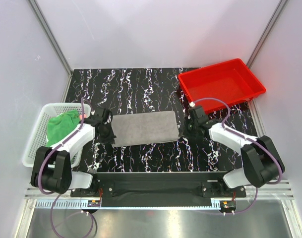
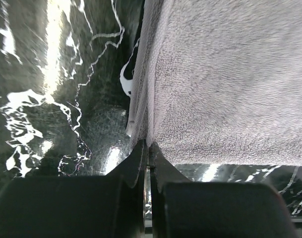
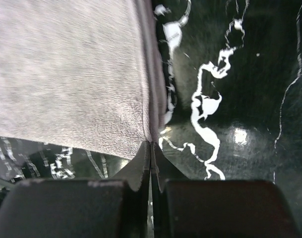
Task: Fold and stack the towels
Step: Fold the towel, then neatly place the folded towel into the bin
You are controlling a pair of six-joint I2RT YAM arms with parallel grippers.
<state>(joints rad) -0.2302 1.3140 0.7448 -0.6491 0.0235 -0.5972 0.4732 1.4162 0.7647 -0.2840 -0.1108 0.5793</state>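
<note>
**Desk:** With both claws down at the cloth, what does the frame show?

**Arms:** My left gripper is pinched tight on the near left corner of the grey towel, and my right gripper is clamped the same way on the near right corner. Both pairs of jaws stand fully closed, only the towel's hem between them. It lies flat on the marbled table, between my two wrists. A green towel sits bunched in the white basket to my left; the red tray stands well apart at the far right.

**Desk:** What could spoil it from here?

**Arms:** My wrist views suggest each pinch has very little cloth in it. If either bite is on the hem alone, I judge that corner could slip out on the lift, leaving a crooked fold. Should one arm rise ahead of the other, the towel would skew or drag across the table. My left forearm sits close to the basket, so a wide swing might nudge it.
</note>
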